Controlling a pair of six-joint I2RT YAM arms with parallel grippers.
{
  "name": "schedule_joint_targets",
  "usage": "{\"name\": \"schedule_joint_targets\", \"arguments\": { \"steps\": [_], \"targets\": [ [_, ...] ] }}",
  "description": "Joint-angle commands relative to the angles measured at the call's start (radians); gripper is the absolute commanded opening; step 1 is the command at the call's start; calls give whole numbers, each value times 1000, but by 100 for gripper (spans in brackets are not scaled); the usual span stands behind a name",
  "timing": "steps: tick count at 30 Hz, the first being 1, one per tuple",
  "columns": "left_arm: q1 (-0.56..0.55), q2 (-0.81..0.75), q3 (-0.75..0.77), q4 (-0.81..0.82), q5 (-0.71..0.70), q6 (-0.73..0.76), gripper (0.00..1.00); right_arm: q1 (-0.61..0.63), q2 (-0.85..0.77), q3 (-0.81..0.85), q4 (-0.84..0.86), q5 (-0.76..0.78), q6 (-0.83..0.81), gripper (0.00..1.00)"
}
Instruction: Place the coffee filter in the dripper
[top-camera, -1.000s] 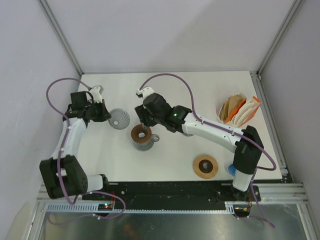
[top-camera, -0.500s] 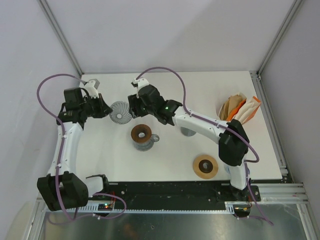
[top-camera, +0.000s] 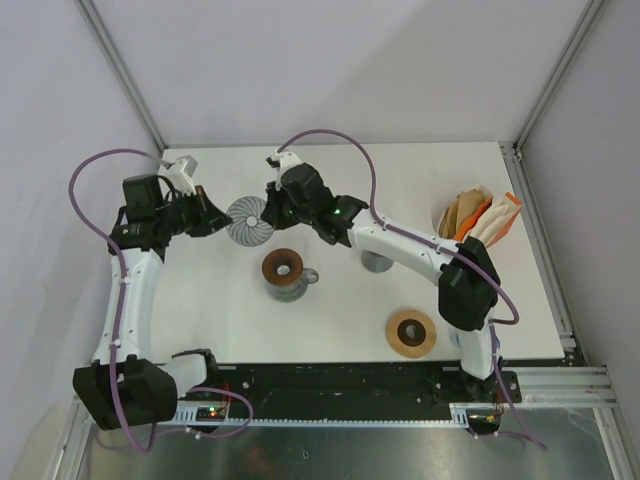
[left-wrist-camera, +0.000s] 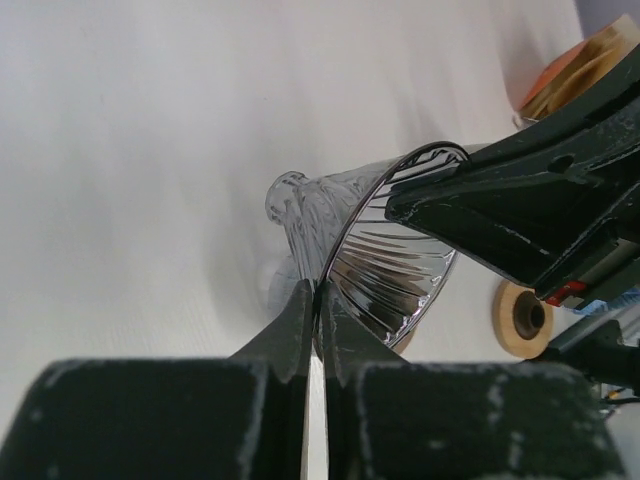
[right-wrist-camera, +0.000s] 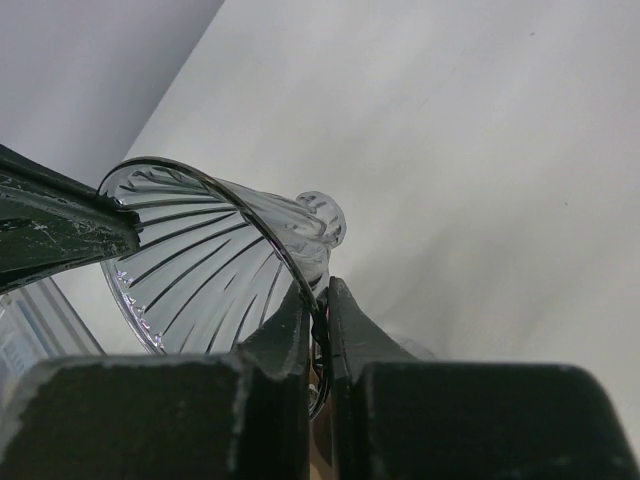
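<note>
**Top view:** The left end effector (top-camera: 218, 221) and right end effector (top-camera: 268, 212) pinch opposite sides of the glass dripper (top-camera: 249, 220) rim, upper left of centre. The dripper appears lifted off the table (top-camera: 400, 180). The coffee filters (top-camera: 470, 222) stand at the right edge, well apart.

**Left wrist view:** The fingers clamp narrowly on the rim.

**Right wrist view:** The clamp is the same.

With two grips on thin glass, neither arm should pull or twist. Neither should release before the dripper is seated for the filter.
</note>
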Motion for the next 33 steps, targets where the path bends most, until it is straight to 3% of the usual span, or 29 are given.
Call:
{"name": "schedule_joint_targets", "arguments": {
  "steps": [1, 8, 22, 33],
  "targets": [
    [-30, -31, 23, 31, 95, -77, 0, 2, -84, 14, -101, 28, -21, 1],
    [-132, -31, -29, -17, 43, -57, 2, -17, -63, 145, -459, -105, -48, 0],
    [-221, 63, 22, -239, 31, 83, 3, -24, -22, 201, -676, -205, -71, 0],
    [-222, 87, 45, -282, 3, 112, 3, -36, 53, 233, -685, -276, -82, 0]
  ]
}}
